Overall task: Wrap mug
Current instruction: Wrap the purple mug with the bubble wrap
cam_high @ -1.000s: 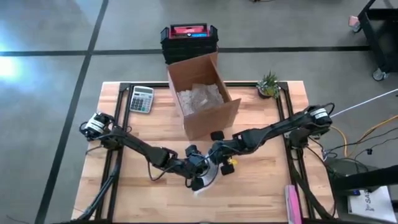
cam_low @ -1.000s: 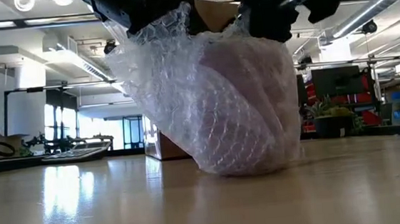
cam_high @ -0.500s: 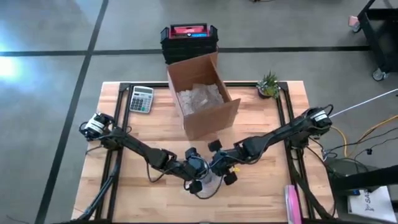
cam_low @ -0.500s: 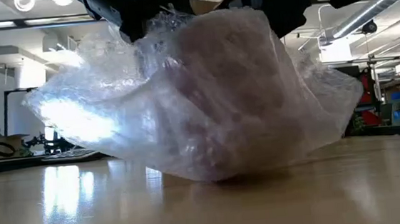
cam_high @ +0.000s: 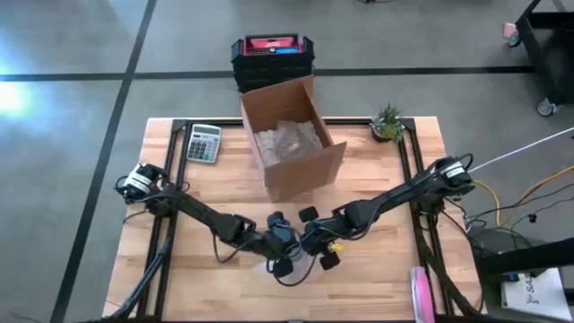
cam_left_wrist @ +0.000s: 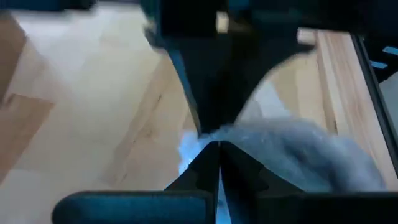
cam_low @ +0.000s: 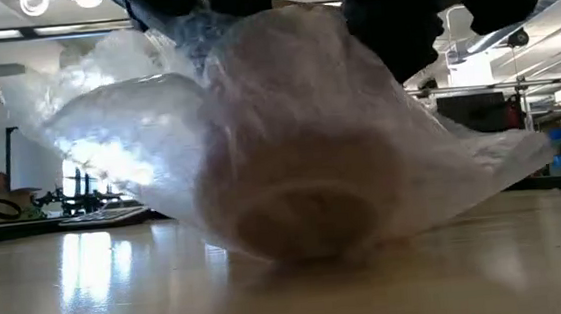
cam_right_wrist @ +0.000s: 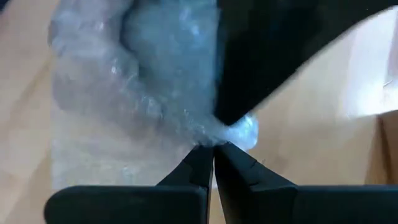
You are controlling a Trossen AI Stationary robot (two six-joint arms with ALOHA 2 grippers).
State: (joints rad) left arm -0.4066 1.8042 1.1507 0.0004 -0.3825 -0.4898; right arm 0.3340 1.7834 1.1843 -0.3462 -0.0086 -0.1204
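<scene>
Both claws are pinched tight on the wrap [cam_low: 300, 145]: left claw [cam_high: 279, 252], right claw [cam_high: 316, 248]. Mug [cam_low: 300, 211] sits bundled inside it on the table [cam_high: 377, 278].

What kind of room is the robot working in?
Probably a workshop or packing lab. A wooden table stands on a bare concrete floor, with an open cardboard box of packing material, stacked crates behind it, and ceiling strip lights over desks in the low view.

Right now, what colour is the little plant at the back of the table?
Green; the plant shows best in the high view.
</scene>
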